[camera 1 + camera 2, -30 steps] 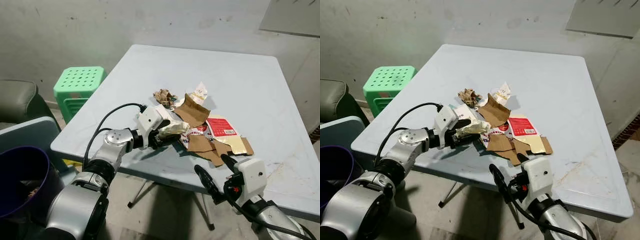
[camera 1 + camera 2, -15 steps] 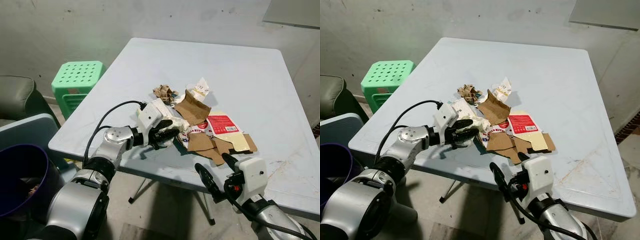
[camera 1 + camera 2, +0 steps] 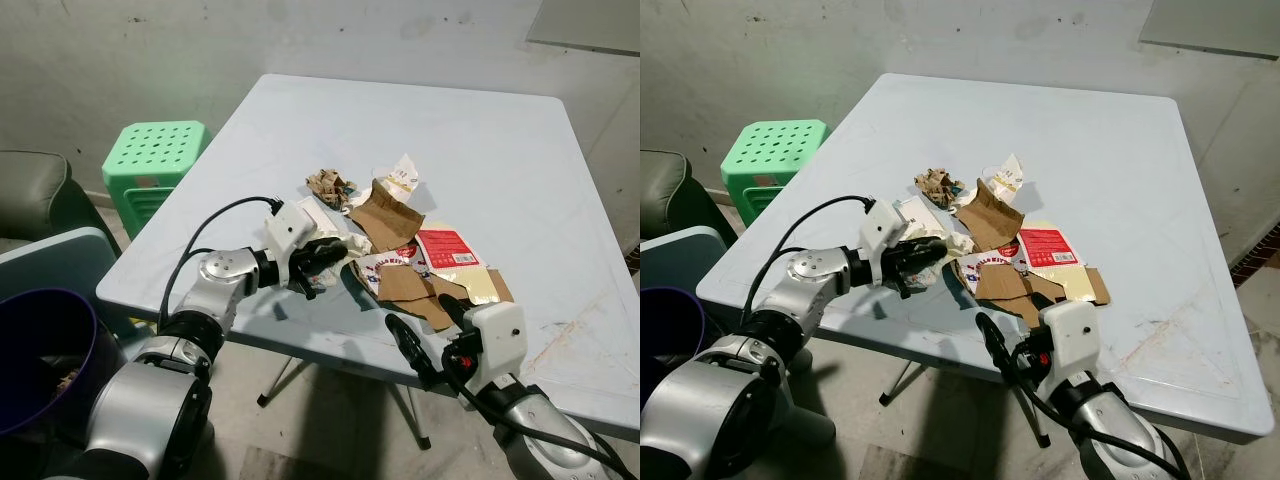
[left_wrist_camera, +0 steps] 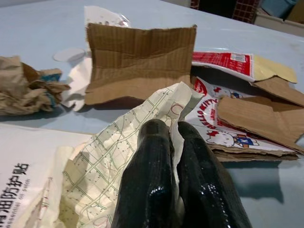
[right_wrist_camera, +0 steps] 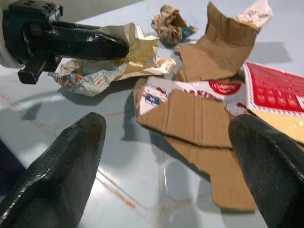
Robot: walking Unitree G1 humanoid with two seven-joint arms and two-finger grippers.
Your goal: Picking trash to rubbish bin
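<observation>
At the lower left of the left eye view we see a dark purple rubbish bin (image 3: 40, 360) with a few pale scraps lying at its bottom, and above it, in the upper left, a green plastic stool (image 3: 155, 165) standing beside the pale blue table (image 3: 480, 130). Moving right, our left gripper (image 3: 318, 262) reaches over the near left part of the table, its two black fingers (image 4: 156, 175) pressed together on a crumpled paper wrapper (image 4: 109, 166); the wrapper is cream-coloured, printed with a thin green grid and small red marks, creased and bunched, and it lies on the table at the left edge of the trash pile. Just behind it sits a small brown crumpled wad (image 3: 330, 185), and next to that a torn piece of brown corrugated cardboard (image 3: 385, 215) stands tilted, with a white scrap (image 3: 400, 178) behind it. Further right in the middle of the frame lie flattened cardboard pieces (image 3: 420, 290) with red and white cartoon printing, and a red and yellow packet (image 3: 455, 255) resting against them. At the lower right our right gripper (image 3: 430, 335) hovers at the near table edge, just before the flattened cardboard, its fingers (image 5: 57, 175) set wide apart and holding nothing.
</observation>
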